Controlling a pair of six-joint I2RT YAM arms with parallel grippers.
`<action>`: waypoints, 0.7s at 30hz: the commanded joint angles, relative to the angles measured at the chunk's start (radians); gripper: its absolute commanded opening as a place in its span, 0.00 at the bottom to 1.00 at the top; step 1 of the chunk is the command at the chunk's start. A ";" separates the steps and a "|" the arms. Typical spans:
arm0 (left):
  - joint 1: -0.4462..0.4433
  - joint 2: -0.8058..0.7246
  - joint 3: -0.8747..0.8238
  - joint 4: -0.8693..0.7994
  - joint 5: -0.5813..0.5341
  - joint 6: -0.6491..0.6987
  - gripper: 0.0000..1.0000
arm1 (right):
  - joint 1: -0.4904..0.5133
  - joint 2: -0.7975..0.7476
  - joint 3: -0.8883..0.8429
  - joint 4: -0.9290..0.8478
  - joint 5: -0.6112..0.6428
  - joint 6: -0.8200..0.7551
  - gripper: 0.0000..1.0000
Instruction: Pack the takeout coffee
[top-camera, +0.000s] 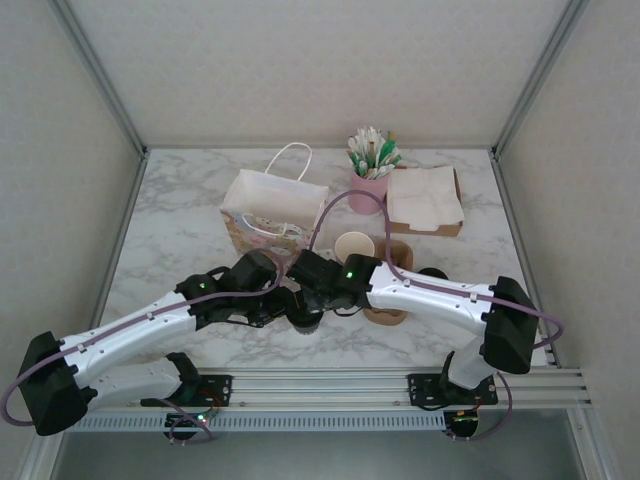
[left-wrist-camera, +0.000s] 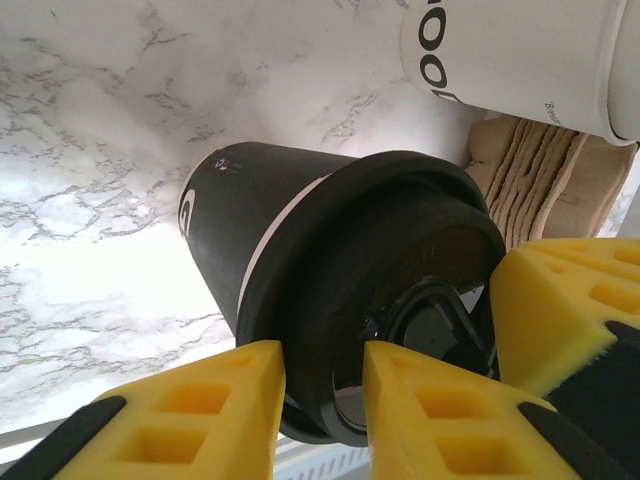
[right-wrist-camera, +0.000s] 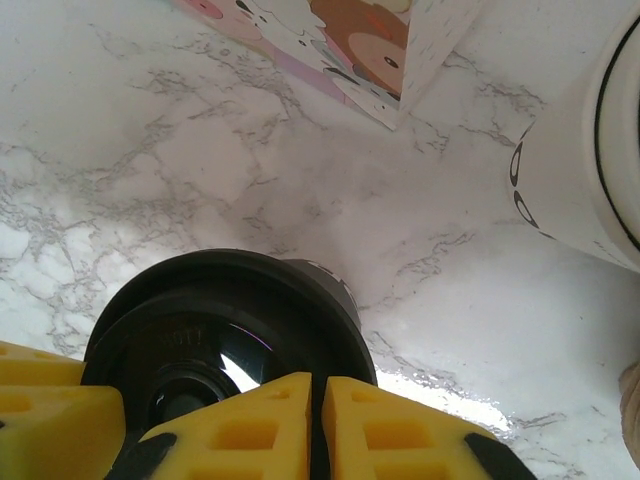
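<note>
The takeout coffee (top-camera: 303, 318) stands at the table's near middle, between both arms. It is a cup (left-wrist-camera: 255, 235) whose body looks dark in the left wrist view, under a round black lid (left-wrist-camera: 400, 250). My left gripper (left-wrist-camera: 325, 400) is partly open across the lid's rim, one yellow finger (left-wrist-camera: 210, 410) outside and the other on top. From the other side, my right gripper (right-wrist-camera: 317, 430) pinches the lid's thin rim (right-wrist-camera: 345, 330), its fingers nearly touching. The two grippers (top-camera: 285, 303) (top-camera: 318, 297) meet over the cup in the top view.
A patterned paper bag (top-camera: 265, 210) with handles stands open behind the cup. The tall stack of cream cups (top-camera: 354, 245) and brown cardboard sleeves (top-camera: 392, 290) are close on the right. Further back are a pink utensil holder (top-camera: 370, 175) and a napkin box (top-camera: 425, 200).
</note>
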 joint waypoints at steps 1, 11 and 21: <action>0.010 -0.003 0.036 -0.128 -0.036 0.013 0.30 | 0.020 0.067 0.011 -0.159 -0.031 -0.011 0.15; 0.011 -0.003 0.128 -0.175 -0.050 0.028 0.31 | 0.020 0.034 0.091 -0.172 -0.001 -0.007 0.22; 0.014 -0.018 0.162 -0.219 -0.068 0.045 0.33 | 0.018 0.010 0.159 -0.167 -0.008 -0.016 0.30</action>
